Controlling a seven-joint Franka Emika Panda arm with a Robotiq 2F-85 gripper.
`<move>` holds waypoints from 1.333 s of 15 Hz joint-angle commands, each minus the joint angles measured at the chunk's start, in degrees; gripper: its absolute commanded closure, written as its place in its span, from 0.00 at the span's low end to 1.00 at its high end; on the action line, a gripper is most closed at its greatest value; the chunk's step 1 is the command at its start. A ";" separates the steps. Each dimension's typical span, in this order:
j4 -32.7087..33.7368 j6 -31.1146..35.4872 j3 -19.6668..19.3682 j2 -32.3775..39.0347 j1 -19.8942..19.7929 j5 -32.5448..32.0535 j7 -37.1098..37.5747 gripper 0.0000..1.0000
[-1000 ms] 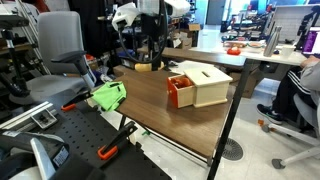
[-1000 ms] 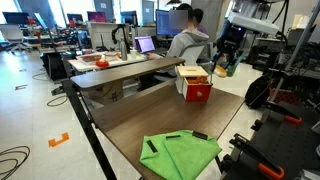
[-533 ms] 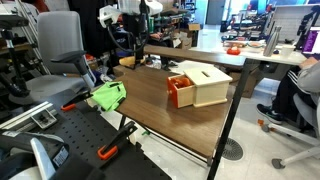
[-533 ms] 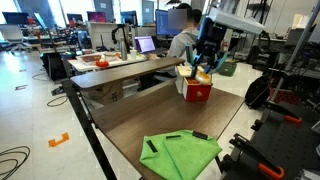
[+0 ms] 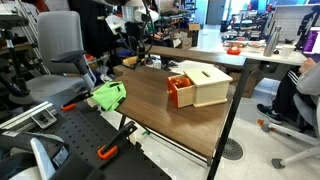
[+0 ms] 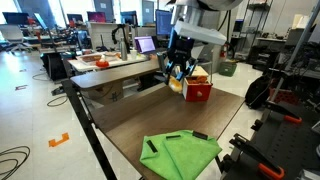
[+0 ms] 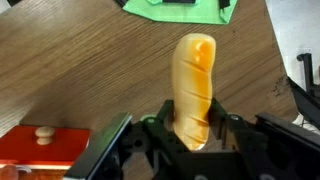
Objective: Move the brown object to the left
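The brown object (image 7: pixel 192 85) is an oblong orange-brown roll. My gripper (image 7: pixel 190 118) is shut on its lower end, and the roll sticks out ahead of the jaws over the wooden table. In an exterior view the gripper (image 6: pixel 178 70) holds the roll (image 6: pixel 176 85) above the table (image 6: pixel 150 115), just beside the cream box. In an exterior view the gripper (image 5: pixel 135 52) hangs over the table's far corner with the roll (image 5: pixel 129 61) beneath it.
A cream box (image 5: pixel 205 85) with an orange-red drawer (image 5: pixel 180 91) stands on the table and shows in both exterior views (image 6: pixel 196 84); its drawer also shows in the wrist view (image 7: pixel 40 148). A bright green cloth (image 6: pixel 180 152) lies at the table's end (image 5: pixel 108 95). A person sits at a desk behind.
My gripper has carried the brown object along the table, away from its earlier spot to the right of the cream box in an exterior view. The box and green cloth have not moved.
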 commanded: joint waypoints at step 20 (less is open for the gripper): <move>40.60 -8.65 -3.91 34.50 3.50 -6.29 2.46 0.87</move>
